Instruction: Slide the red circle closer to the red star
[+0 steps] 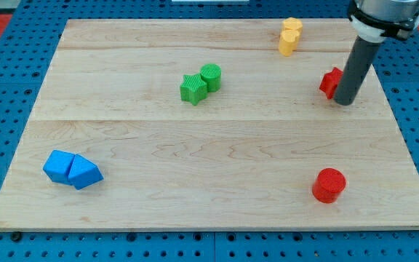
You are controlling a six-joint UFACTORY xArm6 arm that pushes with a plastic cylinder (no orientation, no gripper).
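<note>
The red circle (329,184) lies near the view's bottom right of the wooden board (209,145). The red star (330,82) lies at the view's upper right, partly hidden behind my rod. My tip (345,102) rests on the board right beside the red star, on its right side, far above the red circle in the view.
A green star (193,89) and a green circle (211,76) touch each other at the upper middle. Two yellow blocks (290,36) stand together at the top right. Two blue blocks (72,169) sit together at the bottom left.
</note>
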